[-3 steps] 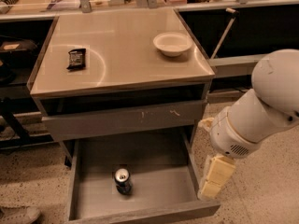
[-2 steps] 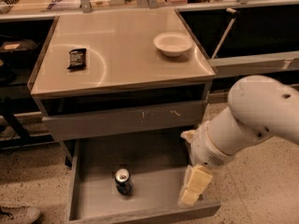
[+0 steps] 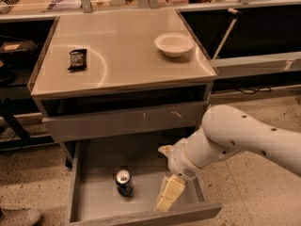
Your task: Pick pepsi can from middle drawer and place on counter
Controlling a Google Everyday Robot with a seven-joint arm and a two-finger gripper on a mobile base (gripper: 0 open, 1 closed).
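The pepsi can [image 3: 123,182] stands upright on the floor of the pulled-out middle drawer [image 3: 94,201], left of centre, its silver top showing. My gripper [image 3: 163,179] hangs over the drawer's right half, about a can's width to the right of the can and not touching it. Its pale yellow fingers [image 3: 170,193] stand apart with nothing between them. The white arm [image 3: 244,140] reaches in from the right. The tan counter [image 3: 122,55] tops the cabinet above the drawer.
A white bowl [image 3: 173,44] sits at the counter's back right and a flat black snack packet [image 3: 77,59] at its left. The shut upper drawer front [image 3: 124,119] overhangs the back of the open drawer. Speckled floor lies to the right.
My arm and gripper have moved left and down, from beside the drawer's right wall to over its floor, closer to the can. The can has not moved.
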